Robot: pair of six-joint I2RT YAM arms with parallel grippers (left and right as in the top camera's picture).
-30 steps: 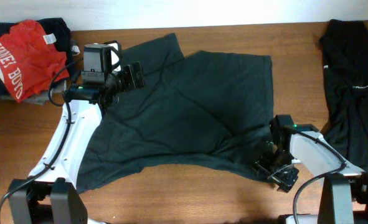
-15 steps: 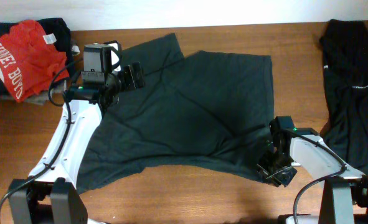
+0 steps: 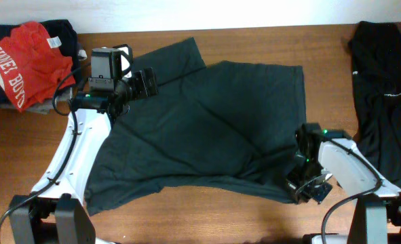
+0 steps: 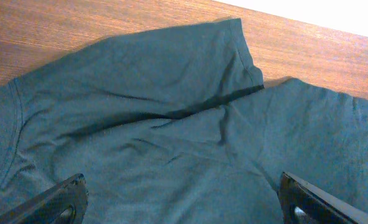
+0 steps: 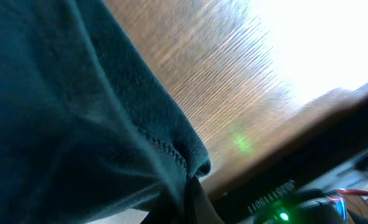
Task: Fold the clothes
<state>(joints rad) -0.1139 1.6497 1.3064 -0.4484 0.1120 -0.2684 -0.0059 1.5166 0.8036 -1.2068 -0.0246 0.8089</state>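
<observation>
A dark grey-green T-shirt (image 3: 200, 129) lies spread and creased across the middle of the table. My left gripper (image 3: 142, 83) hangs open over its upper left part near a sleeve; in the left wrist view the gripper (image 4: 184, 208) has only cloth (image 4: 171, 124) below it, and nothing sits between its fingertips (image 4: 62, 200). My right gripper (image 3: 302, 186) is at the shirt's lower right corner, shut on the hem. In the right wrist view the stitched hem (image 5: 168, 149) runs down into the closed gripper (image 5: 193, 199).
A red shirt with white lettering (image 3: 24, 61) lies on a dark pile at the back left. A black garment (image 3: 383, 88) lies along the right edge. Bare wooden table (image 3: 186, 217) shows along the front.
My right gripper has shut on the shirt's lower right hem, and the cloth has shifted slightly to the right. The left arm has not moved.
</observation>
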